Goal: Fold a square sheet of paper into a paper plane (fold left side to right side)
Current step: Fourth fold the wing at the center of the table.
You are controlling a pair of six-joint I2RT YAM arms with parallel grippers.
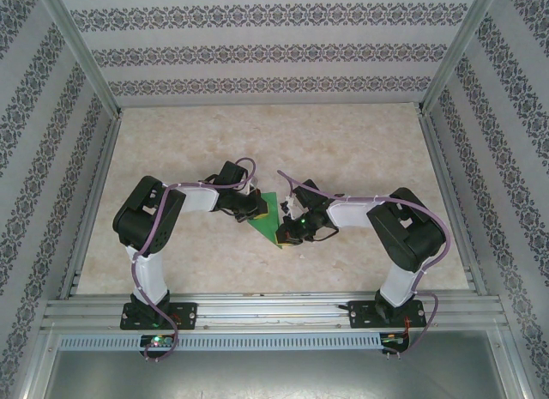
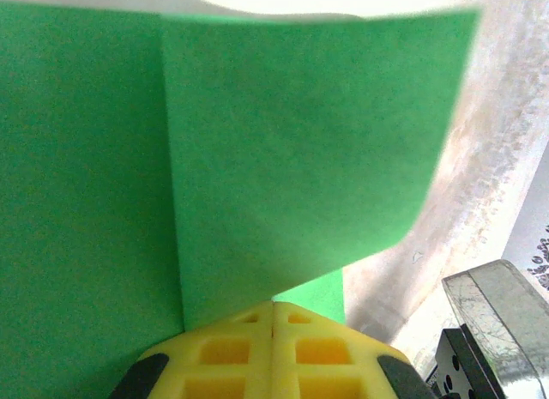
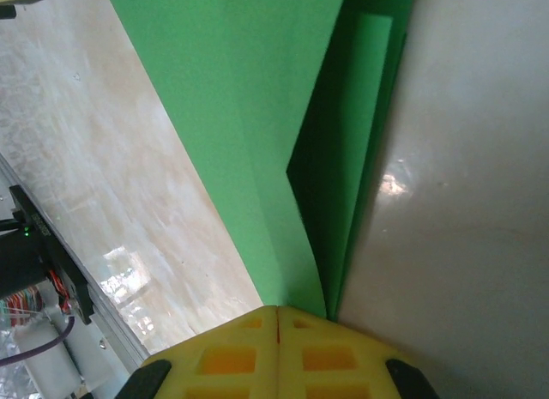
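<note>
Beige marbled table [image 1: 360, 150], patterned wallpaper walls [image 1: 257, 51], metal frame rails [image 1: 274, 311], part-folded green paper [image 1: 269, 210] at frame centre, left claw [image 2: 273, 320] and right claw [image 3: 279, 320] both closed on it

Top camera high and behind, facing down on table [image 1: 343, 150], wrist cameras close on shared green paper [image 2: 300, 159]

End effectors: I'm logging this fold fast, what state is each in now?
Left end effector: closed, tips at the folded bright green paper sheet; grip unclear.
Right end effector: closed, tips at the same sheet; grip unclear.
</note>
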